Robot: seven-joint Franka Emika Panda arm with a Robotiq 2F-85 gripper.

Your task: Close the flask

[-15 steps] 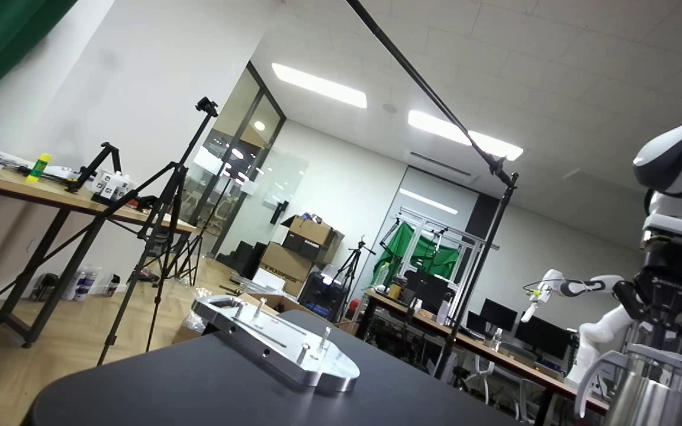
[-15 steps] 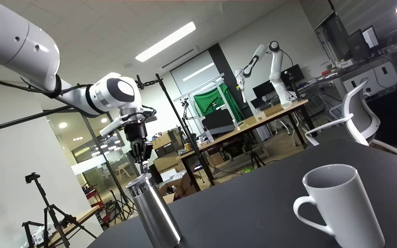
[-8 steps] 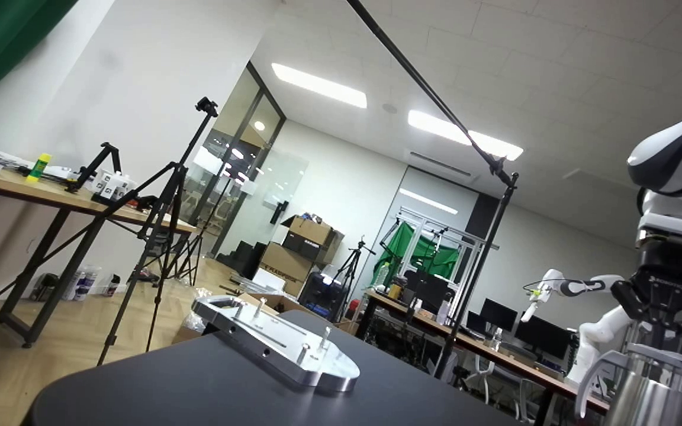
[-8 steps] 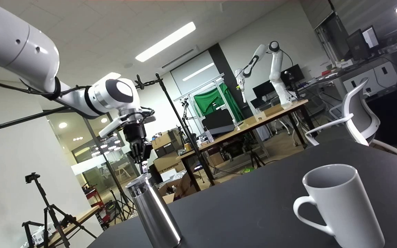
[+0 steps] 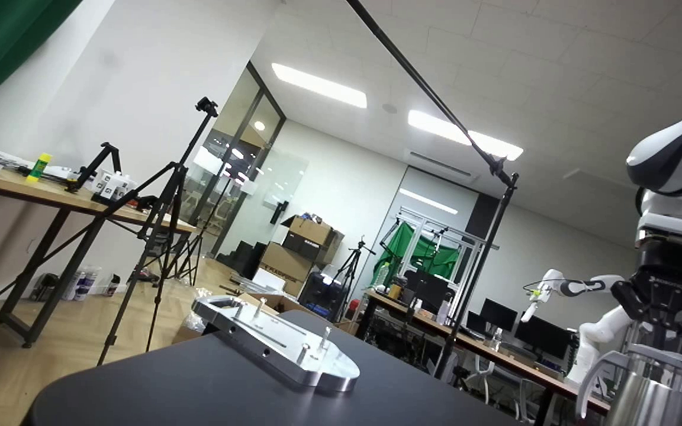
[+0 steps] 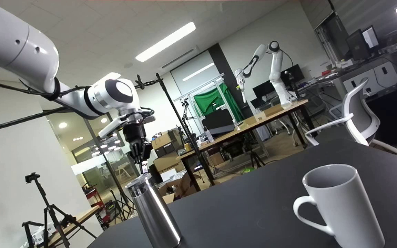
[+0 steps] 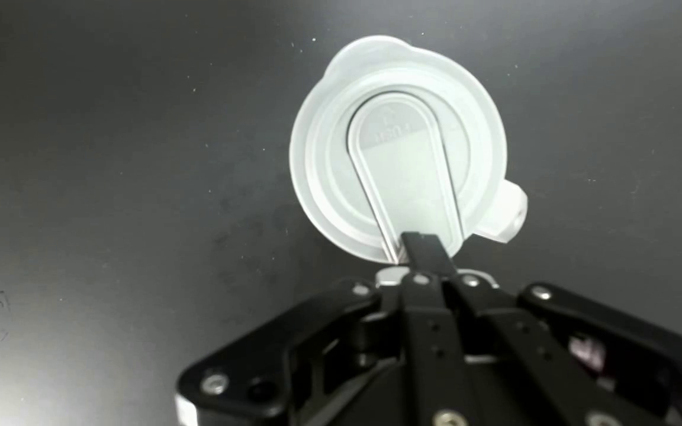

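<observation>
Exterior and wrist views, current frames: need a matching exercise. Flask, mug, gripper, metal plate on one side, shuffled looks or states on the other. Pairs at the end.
Things
1. flask
2. mug
3. gripper
4. metal plate

Looks or states
a. white, open at the top
b. silver, with pegs sticking up
c. shiny silver-grey cylinder, below the gripper
d. black, closed, its tip by the lid

Pairs: 1-c, 2-a, 3-d, 4-b

There are two robot arms (image 6: 98, 98), one flask (image 6: 155, 213), one mug (image 6: 345, 206) and one metal plate (image 5: 285, 349).
</observation>
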